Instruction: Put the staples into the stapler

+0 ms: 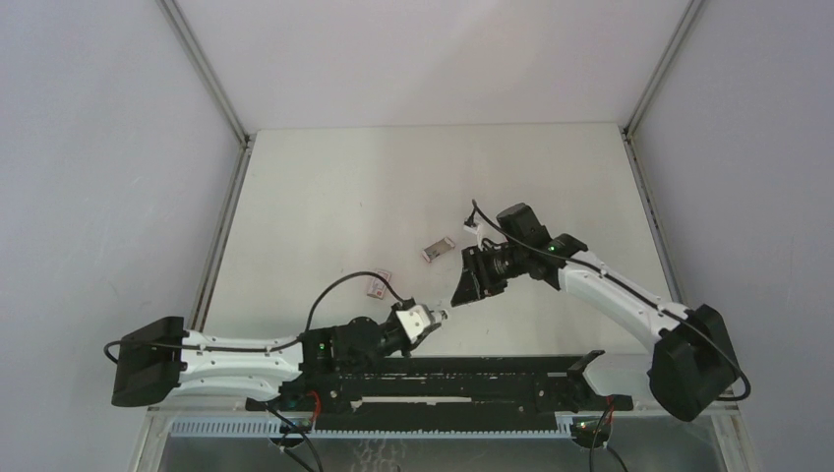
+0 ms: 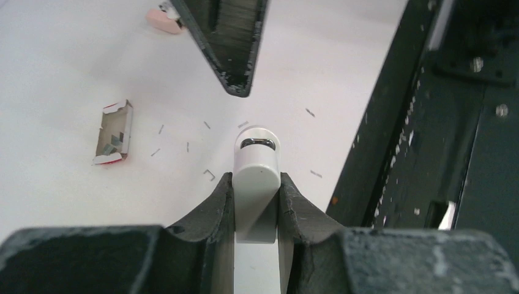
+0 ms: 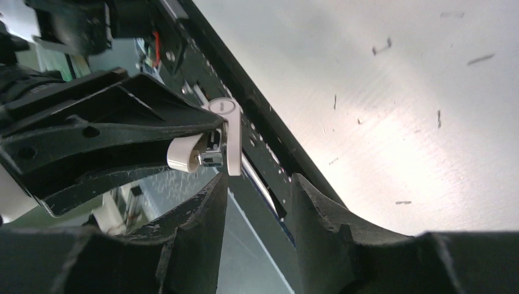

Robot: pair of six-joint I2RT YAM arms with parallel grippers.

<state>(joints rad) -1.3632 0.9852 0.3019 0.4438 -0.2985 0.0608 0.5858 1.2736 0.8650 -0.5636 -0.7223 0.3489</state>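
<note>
My left gripper [image 1: 440, 317] is shut on a small white stapler [image 1: 421, 320] near the table's front edge. In the left wrist view the stapler [image 2: 257, 177] sticks out between my fingers [image 2: 211, 211]. My right gripper [image 1: 460, 292] is open and empty, just up and right of the stapler. One of its fingers [image 2: 229, 43] hangs above the stapler's tip. In the right wrist view the stapler [image 3: 211, 147] sits just beyond my open right gripper [image 3: 257, 184], its white lid [image 3: 232, 138] swung out from the metal part. Loose staples [image 2: 209, 175] lie scattered on the table.
An open red-and-white staple box [image 2: 115, 133] lies on the table behind the stapler. Two small boxes [image 1: 438, 248] [image 1: 377, 283] show in the top view. A black frame [image 1: 443, 379] runs along the near table edge, close on the right in the left wrist view [image 2: 428, 153].
</note>
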